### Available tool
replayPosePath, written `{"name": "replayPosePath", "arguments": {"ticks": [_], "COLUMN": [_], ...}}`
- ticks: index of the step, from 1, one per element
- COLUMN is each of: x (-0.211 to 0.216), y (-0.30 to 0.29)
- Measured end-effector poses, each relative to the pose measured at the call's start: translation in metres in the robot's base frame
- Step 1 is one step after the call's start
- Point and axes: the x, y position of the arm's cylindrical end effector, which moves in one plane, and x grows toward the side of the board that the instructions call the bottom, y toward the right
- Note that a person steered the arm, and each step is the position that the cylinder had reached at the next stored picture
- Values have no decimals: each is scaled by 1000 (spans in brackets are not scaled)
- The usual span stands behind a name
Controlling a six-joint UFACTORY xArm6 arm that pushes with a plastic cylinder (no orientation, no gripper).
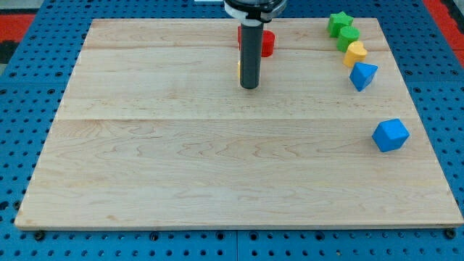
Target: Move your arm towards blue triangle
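The blue triangle (362, 75) lies near the board's right edge, in the upper right. My tip (249, 87) rests on the board at top centre, well to the left of the blue triangle and a little lower. A red block (267, 43) sits just behind the rod, partly hidden by it. A sliver of a yellow block (238, 69) shows at the rod's left side.
A green star (338, 23), a green block (348, 38) and a yellow block (355, 53) form a line just above the blue triangle. A blue cube (391, 135) lies at the right edge lower down. The wooden board (217, 167) sits on a blue pegboard.
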Motion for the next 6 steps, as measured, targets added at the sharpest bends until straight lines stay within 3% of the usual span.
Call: {"name": "replayPosePath", "arguments": {"ticks": [2, 3, 4, 6], "x": [-52, -52, -1, 25], "y": [5, 5, 17, 41]}}
